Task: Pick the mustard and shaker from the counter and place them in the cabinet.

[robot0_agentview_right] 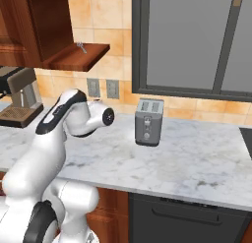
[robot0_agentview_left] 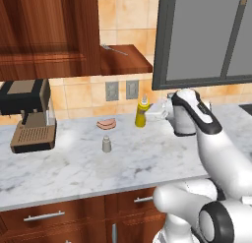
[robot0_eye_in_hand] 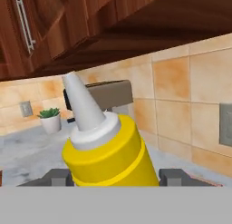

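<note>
The yellow mustard [robot0_agentview_left: 142, 114] stands upright on the marble counter [robot0_agentview_left: 74, 168] by the back wall. My gripper [robot0_agentview_left: 150, 112] reaches it from the right. In the hand view the mustard [robot0_eye_in_hand: 106, 150] sits between the two dark fingertips [robot0_eye_in_hand: 58, 176], which press its sides, so my gripper [robot0_eye_in_hand: 115, 175] is shut on it. The small grey shaker [robot0_agentview_left: 106, 144] stands alone to the front left of the bottle. The dark wooden cabinet [robot0_agentview_left: 49, 35] hangs above the counter on the left, with a shelf [robot0_agentview_left: 125, 60] beside its door.
A pink flat food piece [robot0_agentview_left: 106, 123] lies between shaker and wall. A coffee machine [robot0_agentview_left: 29, 116] occupies the counter's left end. A toaster [robot0_agentview_right: 149, 122] stands right of the arm under the window. A small metal utensil [robot0_agentview_left: 114, 49] rests on the shelf.
</note>
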